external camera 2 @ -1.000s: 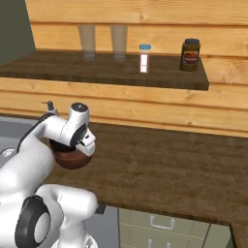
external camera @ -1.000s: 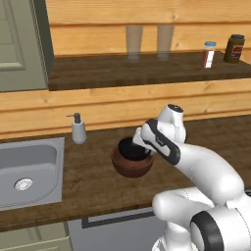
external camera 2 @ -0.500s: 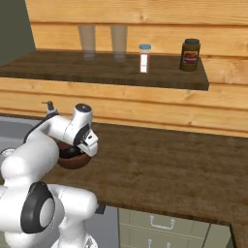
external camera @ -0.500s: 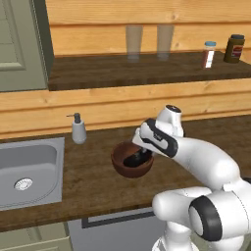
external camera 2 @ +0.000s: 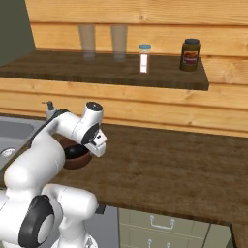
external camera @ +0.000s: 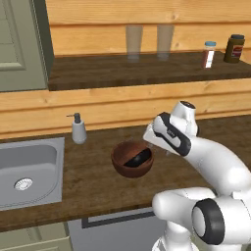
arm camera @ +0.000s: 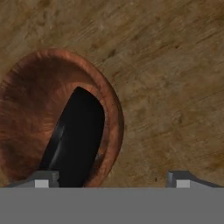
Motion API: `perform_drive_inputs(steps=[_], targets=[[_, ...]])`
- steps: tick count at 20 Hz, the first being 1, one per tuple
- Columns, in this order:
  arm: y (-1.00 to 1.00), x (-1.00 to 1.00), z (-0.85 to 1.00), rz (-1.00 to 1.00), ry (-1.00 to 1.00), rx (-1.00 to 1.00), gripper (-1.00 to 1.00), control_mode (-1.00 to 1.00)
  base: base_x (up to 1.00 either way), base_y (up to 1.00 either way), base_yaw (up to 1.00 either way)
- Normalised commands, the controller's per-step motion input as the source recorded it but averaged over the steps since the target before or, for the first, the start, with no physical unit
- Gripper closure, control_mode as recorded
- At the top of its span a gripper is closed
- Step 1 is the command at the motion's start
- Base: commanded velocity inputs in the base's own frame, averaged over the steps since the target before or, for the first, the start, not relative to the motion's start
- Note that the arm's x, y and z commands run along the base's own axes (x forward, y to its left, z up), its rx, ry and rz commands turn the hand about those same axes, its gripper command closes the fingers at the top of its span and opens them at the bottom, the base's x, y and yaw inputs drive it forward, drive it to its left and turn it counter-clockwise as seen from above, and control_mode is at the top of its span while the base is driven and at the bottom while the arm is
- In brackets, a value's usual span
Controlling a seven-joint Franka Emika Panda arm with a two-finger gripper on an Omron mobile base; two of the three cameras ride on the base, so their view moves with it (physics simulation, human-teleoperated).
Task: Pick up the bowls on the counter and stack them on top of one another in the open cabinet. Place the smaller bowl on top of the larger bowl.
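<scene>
We see the black bowl (external camera: 138, 158) already lying inside the brown bowl (external camera: 131, 160), tipped on its edge against the inner wall rather than sitting flat; the hand view shows it the same way, the black bowl (arm camera: 75, 139) leaning steeply within the brown bowl (arm camera: 26, 100); both rest on the counter (external camera: 93, 181), between the sink (external camera: 29, 170) and the arm, with a soap dispenser (external camera: 78, 128) just behind them.

The gripper (arm camera: 113, 178) hangs just above the near rim of the brown bowl, its fingertips (arm camera: 43, 178) spread wide with nothing between them; one tip sits over the black bowl, the other over bare counter.

We judge the nesting half done, and in the wrong place; the pair is still on the counter, while the cabinet (external camera: 147, 71) shelf above holds only two glasses (external camera: 134, 41), a shaker (external camera: 209, 54) and a jar (external camera: 235, 48); neither bowl is there yet. What is left, as we read it: carry the brown bowl up onto that shelf, with the black one in it or after it, and have the black bowl settle level.
</scene>
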Motion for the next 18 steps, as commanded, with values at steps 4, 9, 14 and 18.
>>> perform_drive_inputs(steps=[4, 9, 14, 18], targets=[[0.03, 0.02, -0.61, 0.00, 0.11, -0.10, -1.00, -1.00, 0.00, 0.00, 0.00], [0.40, 0.14, -0.44, 0.00, 0.01, 0.00, -1.00, -1.00, 0.00, 0.00, 0.00], [0.19, 0.01, -0.53, 0.00, 0.00, 0.00, -1.00, -1.00, 0.00, 0.00, 0.00], [-0.19, -0.54, 0.05, 0.00, -0.09, 0.07, -1.00, -1.00, 0.00, 0.00, 0.00]])
